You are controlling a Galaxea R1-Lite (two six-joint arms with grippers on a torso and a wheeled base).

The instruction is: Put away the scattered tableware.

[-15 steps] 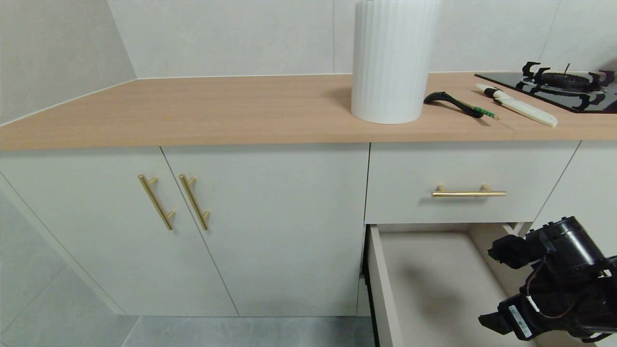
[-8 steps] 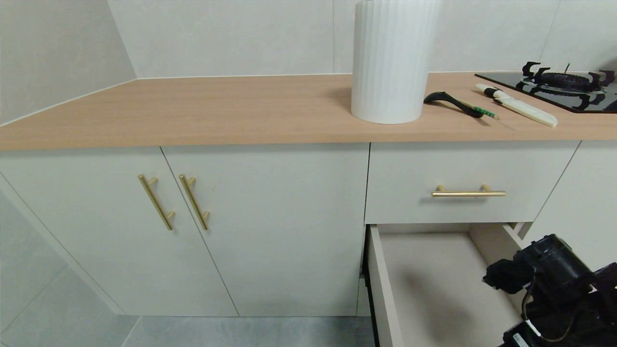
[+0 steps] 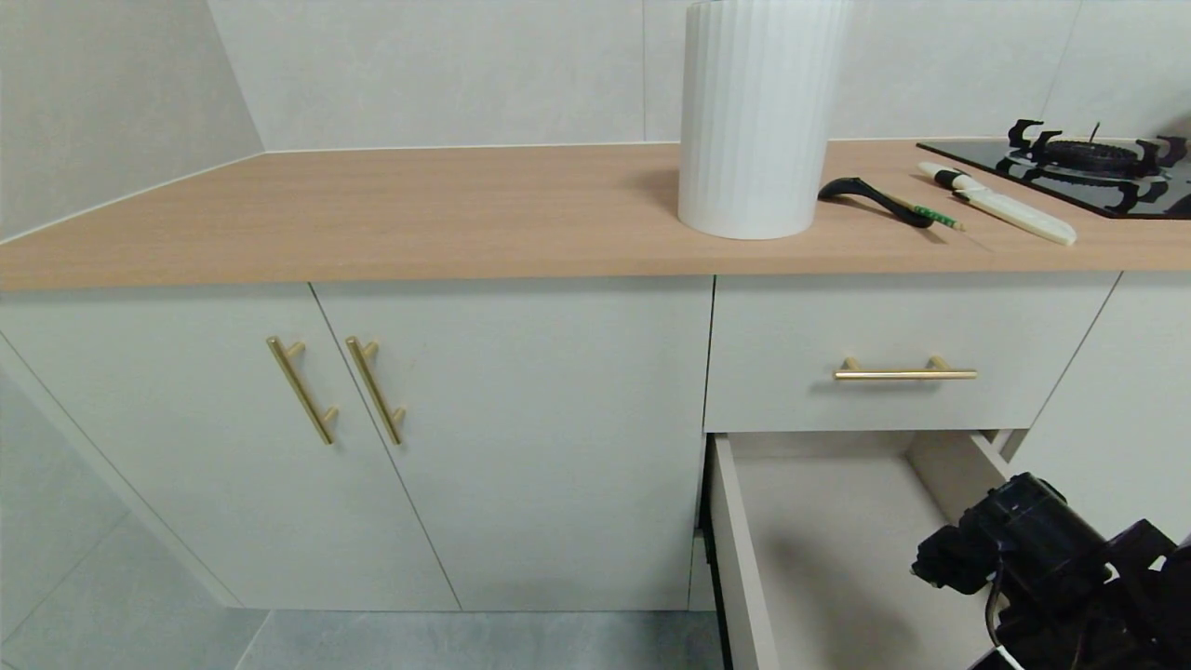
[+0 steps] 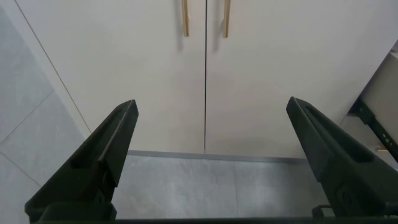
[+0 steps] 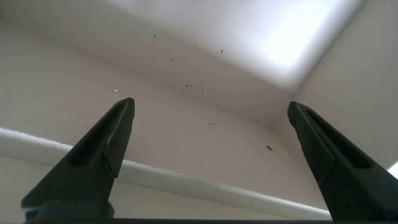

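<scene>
A: Left side first. The left gripper [image 4: 209, 104] has its jaws spread wide with nothing between them. Straight ahead of it are two cabinet doors [image 4: 280, 68], with floor below.

B: So that one's idle. Where's the tableware?

A: Up on the countertop [image 3: 419, 214], well above both grippers and well apart from them. Beside the white ribbed canister [image 3: 754, 121] lies a black utensil [image 3: 865, 197]. It's touching or crossing a thin green-handled stick [image 3: 933, 217], I can't tell which. Just past those is a white knife [image 3: 1010, 214], near the gas hob [image 3: 1084, 167].

B: And the right gripper?

A: The right gripper [image 5: 209, 103] is gaping wide too, and empty. It hangs over the pulled-out lower drawer [image 3: 737, 549], whose front panel is right beneath its fingers. The upper drawer [image 3: 903, 321] above it is shut.

B: Which step is this, then?

A: I'd say the drawer is ready and the first pick hasn't begun. Next, that right arm needs to lift clear of the drawer and up to the counter. Then it lines its open jaws across a slim handle, the knife's or the black utensil's, and closes low against the flat surface.
</scene>
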